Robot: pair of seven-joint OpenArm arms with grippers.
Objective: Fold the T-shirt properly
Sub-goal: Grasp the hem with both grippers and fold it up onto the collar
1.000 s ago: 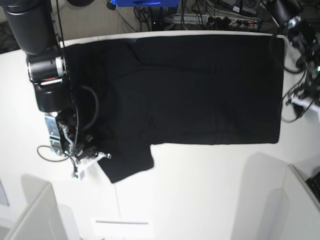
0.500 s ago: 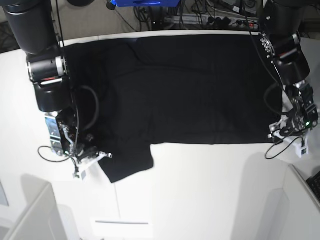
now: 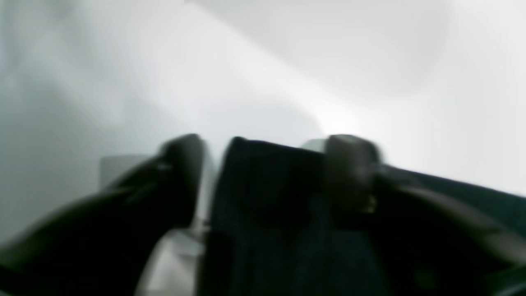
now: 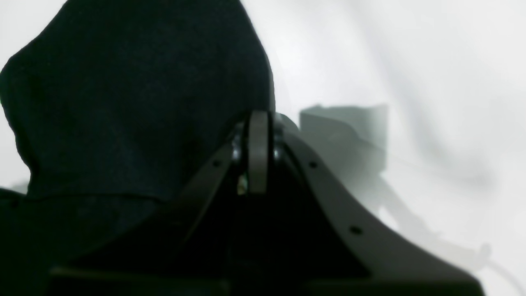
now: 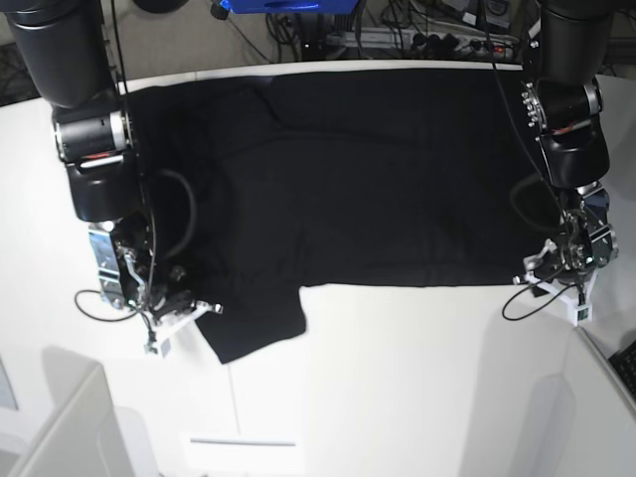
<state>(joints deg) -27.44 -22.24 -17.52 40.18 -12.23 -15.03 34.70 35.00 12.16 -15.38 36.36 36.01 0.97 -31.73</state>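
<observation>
The black T-shirt (image 5: 378,179) lies spread flat on the white table (image 5: 397,378), plain side up, with one sleeve (image 5: 253,328) pointing toward the front. My right gripper (image 5: 194,310) sits at that sleeve's left edge. In the right wrist view its fingers (image 4: 259,139) are pressed together at the edge of the dark cloth (image 4: 123,102). My left gripper (image 5: 545,270) is at the shirt's front right hem corner. The blurred left wrist view shows that gripper (image 3: 267,172) with its fingers apart, a flap of black cloth (image 3: 267,205) between them and a gap on one side.
Cables and a power strip (image 5: 437,40) run along the table's back edge. A white box (image 5: 70,427) stands at the front left and a grey one (image 5: 606,397) at the front right. Loose wires (image 5: 527,298) hang by the left gripper.
My left arm swung in from the upper right and came down at the hem corner, and its fingers drew closer around the cloth. My right arm and the shirt stayed still.
</observation>
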